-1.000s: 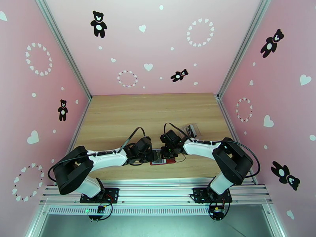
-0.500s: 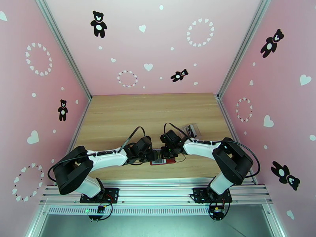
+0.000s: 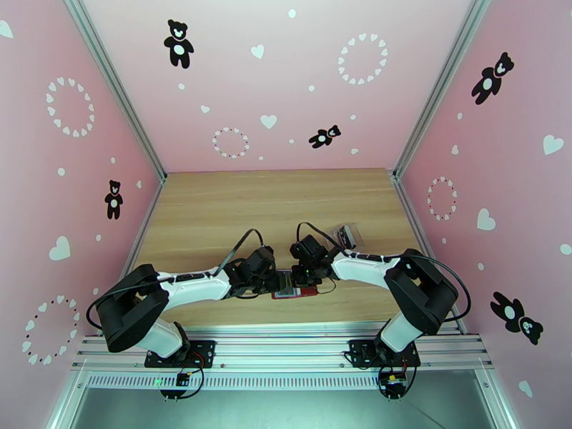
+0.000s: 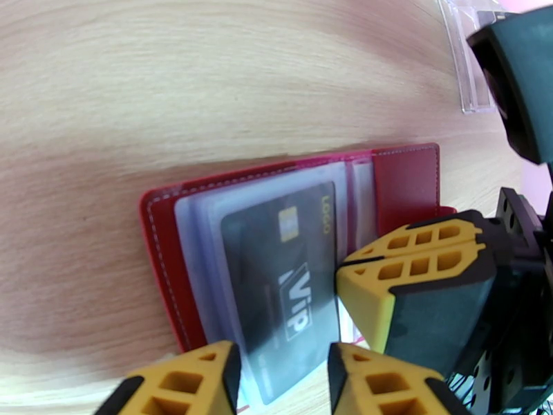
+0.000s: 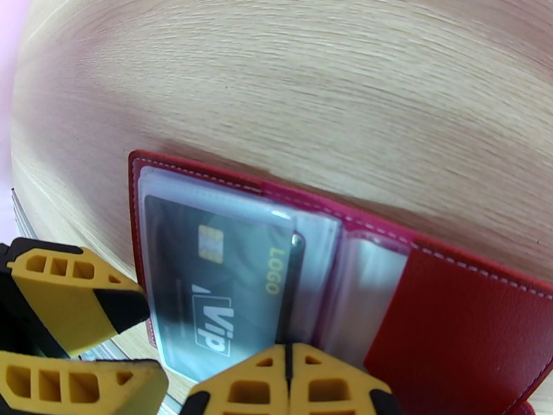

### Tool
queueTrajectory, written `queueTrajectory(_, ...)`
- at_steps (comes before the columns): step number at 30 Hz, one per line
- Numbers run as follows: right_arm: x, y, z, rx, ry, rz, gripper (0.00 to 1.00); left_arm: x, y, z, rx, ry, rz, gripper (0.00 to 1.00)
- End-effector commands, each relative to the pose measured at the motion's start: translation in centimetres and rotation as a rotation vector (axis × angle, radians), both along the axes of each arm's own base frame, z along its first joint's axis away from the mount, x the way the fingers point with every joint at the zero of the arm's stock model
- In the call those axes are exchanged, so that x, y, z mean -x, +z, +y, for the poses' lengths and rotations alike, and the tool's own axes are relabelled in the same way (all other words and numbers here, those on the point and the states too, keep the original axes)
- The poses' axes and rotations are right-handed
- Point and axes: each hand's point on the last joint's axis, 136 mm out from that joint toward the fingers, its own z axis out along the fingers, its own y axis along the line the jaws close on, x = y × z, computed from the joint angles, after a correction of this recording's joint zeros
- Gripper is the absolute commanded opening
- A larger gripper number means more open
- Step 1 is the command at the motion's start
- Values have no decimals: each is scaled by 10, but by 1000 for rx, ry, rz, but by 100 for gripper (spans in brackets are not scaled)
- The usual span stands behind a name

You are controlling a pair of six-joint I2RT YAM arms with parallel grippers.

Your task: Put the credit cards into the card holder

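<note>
The dark-red card holder (image 4: 404, 181) lies open on the table between both arms, also seen as the card holder (image 3: 309, 292) and the card holder (image 5: 470, 319). The silvery grey VIP card (image 4: 276, 271) sits in its clear pockets (image 5: 359, 285), under cloudy plastic. My left gripper (image 4: 283, 364) is open, its fingers on either side of the card's near end. My right gripper (image 5: 287, 357) is shut, tips resting on the pocket leaves beside the card (image 5: 207, 285); whether it pinches a leaf is unclear. The yellow card is out of view.
A clear rigid plastic holder (image 3: 347, 235) lies behind the right arm, and its edge (image 4: 470, 63) shows at the top right of the left wrist view. The wooden table (image 3: 272, 201) stretches back to pink walls.
</note>
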Motion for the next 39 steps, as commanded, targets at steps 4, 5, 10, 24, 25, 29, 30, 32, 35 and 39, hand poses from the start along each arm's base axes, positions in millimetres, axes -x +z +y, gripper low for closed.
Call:
queueTrajectory(4,18,-29,-24,120,0,65,0,0,1,-7,1,-18,0,40)
queueTrajectory(5,18,-30,-25,121,0,65,0,0,0,-7,-1,-17,4,40)
queueTrajectory(10,18,-30,-25,120,0,65,0,0,1,-8,3,-19,3,40)
queueTrajectory(24,19,-32,-25,119,-2,65,0,-3,4,4,-36,18,-19,39)
queueTrajectory(25,19,-32,-25,118,-2,66,0,-2,3,2,-32,13,-13,39)
queueTrajectory(29,20,-32,-26,118,-3,67,0,-1,1,-4,-28,-1,-9,39)
queueTrajectory(30,20,-33,-26,119,-2,67,0,-1,2,-5,-25,-5,-12,39)
queueTrajectory(32,20,-33,-26,121,-2,67,0,0,4,-6,-20,-9,-16,39)
queueTrajectory(35,20,-33,-26,119,-2,69,0,0,5,-7,-19,-10,-17,39)
queueTrajectory(39,20,-33,-25,117,-2,69,0,0,3,-8,-22,-13,-14,39)
